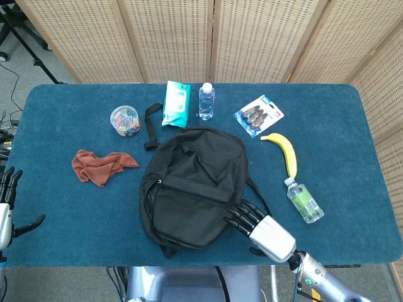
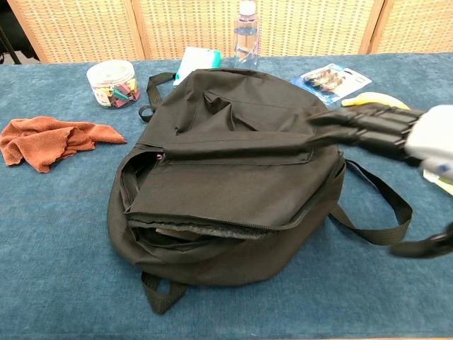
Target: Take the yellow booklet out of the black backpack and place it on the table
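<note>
Two hands are in view, and neither one holds anything. The right hand (image 1: 255, 223) reaches over the near right side of the black backpack (image 1: 192, 185) with its fingers straight and side by side, hanging close above the cloth. I cannot tell if the fingertips touch it. The left hand (image 1: 6, 211) waits at the far left edge of the bench (image 1: 56, 226), fingers side by side too, well away from the bag.

The backpack lies flat in the middle of the bench. Its big zipper is open along the near side, and the chest view shows a dark gap (image 2: 198, 230) under the top flap. Only a small pale edge of what looks like the yellow booklet is showing. I think it is down inside that gap, mostly hidden by the flap.

The bag looks soft and floppy. It will sag and slide if one hand tugs at it, so one hand may need to lift or hold the flap while the other goes in. A booklet is likely thin and light, and it bends. It may lie flat against the cloth, so it could be hard to get fingers under. A good place to take hold is along one edge, thumb on one side and fingers on the other. Pull it out slowly so the pages do not catch on the zipper.
</note>
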Robot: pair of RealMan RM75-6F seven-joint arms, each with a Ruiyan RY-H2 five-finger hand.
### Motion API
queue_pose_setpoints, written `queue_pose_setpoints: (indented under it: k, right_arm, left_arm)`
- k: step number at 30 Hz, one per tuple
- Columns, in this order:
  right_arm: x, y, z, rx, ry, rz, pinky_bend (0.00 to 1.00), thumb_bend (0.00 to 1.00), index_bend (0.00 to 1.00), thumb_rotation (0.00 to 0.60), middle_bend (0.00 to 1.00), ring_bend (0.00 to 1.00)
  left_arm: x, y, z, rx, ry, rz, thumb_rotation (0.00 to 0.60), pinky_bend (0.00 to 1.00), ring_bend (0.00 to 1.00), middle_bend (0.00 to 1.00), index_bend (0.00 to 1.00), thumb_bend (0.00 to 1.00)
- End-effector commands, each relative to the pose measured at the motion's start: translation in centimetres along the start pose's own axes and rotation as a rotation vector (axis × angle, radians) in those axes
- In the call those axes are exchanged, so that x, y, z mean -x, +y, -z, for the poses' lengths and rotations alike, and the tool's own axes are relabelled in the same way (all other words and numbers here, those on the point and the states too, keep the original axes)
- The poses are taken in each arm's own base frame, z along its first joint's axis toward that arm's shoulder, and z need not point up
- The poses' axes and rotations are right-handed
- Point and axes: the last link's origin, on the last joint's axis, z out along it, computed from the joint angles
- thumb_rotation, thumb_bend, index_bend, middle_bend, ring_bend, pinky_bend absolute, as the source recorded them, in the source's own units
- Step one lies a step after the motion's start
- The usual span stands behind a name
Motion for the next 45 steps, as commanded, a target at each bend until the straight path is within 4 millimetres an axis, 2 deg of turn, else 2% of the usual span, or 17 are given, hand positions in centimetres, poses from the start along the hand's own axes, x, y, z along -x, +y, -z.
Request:
queue_pose_setpoints:
  k: [1,6,9,11,15,20,23,26,28,35,41,43,45]
  right_arm:
    - [0.3,-1.2,-2.0,-0.03,0.006,-0.015,0.01,0.0,0.08,0.6,0.0,0.0]
    - [0.8,-2.4,-4.1,-0.037,0.026,-0.097,0.01,0.0,0.18,0.6,0.03,0.0]
    - [1.0,-2.8,-5.4,-0.036,0.039,-0.147,0.05,0.01,0.28,0.6,0.13,0.01]
    - [1.2,-2.7,-6.2,-0.037,0.054,-0.153,0.12,0.05,0.34,0.6,0.2,0.05]
    - [1.6,-2.6,-7.4,-0.028,0.084,-0.184,0.27,0.17,0.42,0.6,0.33,0.18]
    - [1.8,-2.9,-8.1,-0.021,0.152,-0.218,0.49,0.39,0.55,0.6,0.51,0.37]
    - [1.8,-3.3,-8.5,-0.015,0.18,-0.266,0.55,0.51,0.61,0.6,0.59,0.45]
    - [1.7,-3.5,-9.3,-0.008,0.191,-0.291,0.56,0.64,0.65,0.6,0.63,0.5]
    - [1.5,-3.6,-10.1,-0.001,0.195,-0.307,0.56,0.67,0.67,0.6,0.65,0.52]
    - [-0.1,-3.8,-13.7,0.071,0.211,-0.385,0.59,0.67,0.69,0.6,0.68,0.55]
    - [-1.3,-3.8,-15.5,0.125,0.209,-0.421,0.59,0.71,0.7,0.6,0.68,0.55]
    - [-2.5,-3.3,-17.5,0.193,0.21,-0.466,0.59,0.71,0.7,0.6,0.68,0.55]
    - [-3.4,-3.2,-18.9,0.243,0.195,-0.484,0.59,0.71,0.7,0.6,0.68,0.55]
  left_arm:
    - [0.0,-0.1,-0.1,-0.002,0.0,0.001,0.6,0.0,0.0,0.0,0.0,0.0]
    - [0.0,-0.2,-0.2,-0.007,-0.005,0.006,0.6,0.0,0.0,0.0,0.0,0.0]
    - [0.0,-0.2,-0.2,-0.006,-0.004,0.008,0.6,0.0,0.0,0.0,0.0,0.0]
    - [0.0,-0.2,-0.2,-0.008,-0.005,0.01,0.6,0.0,0.0,0.0,0.0,0.0]
    - [0.0,-0.3,-0.3,-0.01,-0.007,0.012,0.6,0.0,0.0,0.0,0.0,0.0]
    - [0.0,-0.3,-0.4,-0.009,-0.009,0.013,0.6,0.0,0.0,0.0,0.0,0.0]
    - [0.1,-0.3,-0.4,-0.006,-0.012,0.013,0.6,0.0,0.0,0.0,0.0,0.0]
    - [0.2,-0.2,-0.4,0.002,-0.014,0.007,0.6,0.0,0.0,0.0,0.0,0.0]
    - [0.3,0.0,-0.4,0.016,-0.017,0.003,0.6,0.0,0.0,0.0,0.0,0.0]
    - [0.5,1.7,-0.4,0.12,-0.046,0.038,0.6,0.0,0.0,0.0,0.0,0.01]
    - [0.5,3.1,-0.2,0.232,-0.065,0.074,0.6,0.0,0.0,0.0,0.0,0.01]
    - [1.0,5.1,-0.8,0.348,-0.1,0.092,0.6,0.0,0.0,0.0,0.0,0.01]
    - [1.3,6.0,-1.2,0.4,-0.126,0.103,0.6,0.0,0.0,0.0,0.0,0.01]
